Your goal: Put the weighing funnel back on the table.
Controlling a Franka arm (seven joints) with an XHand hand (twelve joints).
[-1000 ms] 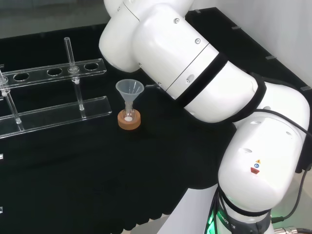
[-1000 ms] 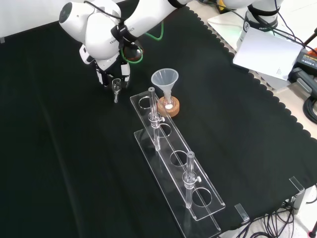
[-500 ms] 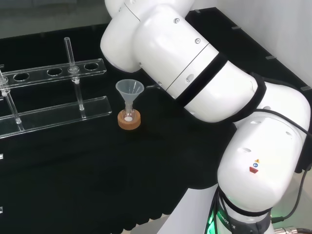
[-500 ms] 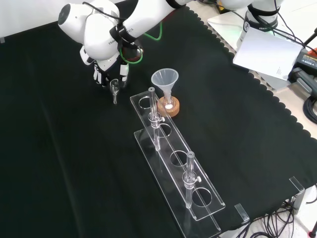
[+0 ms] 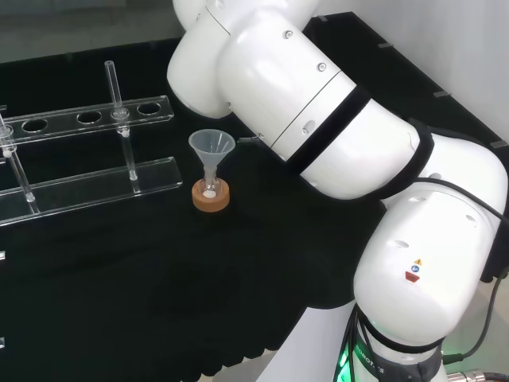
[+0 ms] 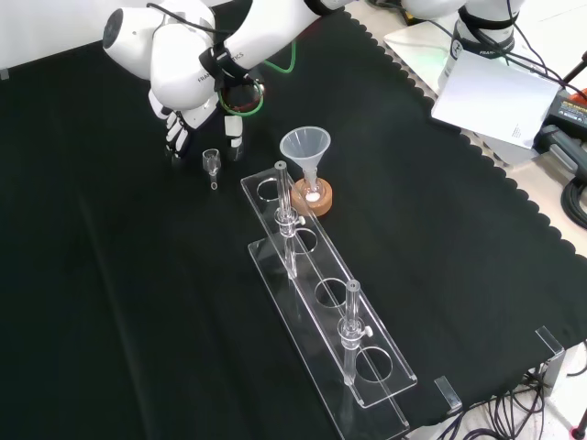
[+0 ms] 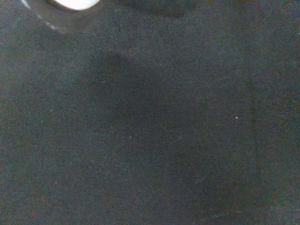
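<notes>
In the front view the weighing funnel (image 6: 212, 165), a small clear piece with a short stem, lies on the black cloth left of the rack's far end. The hand (image 6: 180, 128) hangs just above and behind it with its fingers spread and apart from the glass. One finger (image 6: 234, 137) points down to the funnel's right, the others (image 6: 172, 139) to its left. The wrist view takes in bare black cloth (image 7: 150, 140) with a blurred white part of the hand (image 7: 75, 3).
A clear test-tube rack (image 6: 321, 302) (image 5: 87, 151) with upright posts runs down the front view. The big funnel (image 6: 305, 151) (image 5: 211, 151) stands in a small flask on a cork ring (image 6: 314, 198) (image 5: 211, 195). The arm's white links (image 5: 334, 135) rise at the head view's right.
The hand has let go of the weighing funnel and moved back; its fingers have spread. The funnel now lies free on the cloth.
</notes>
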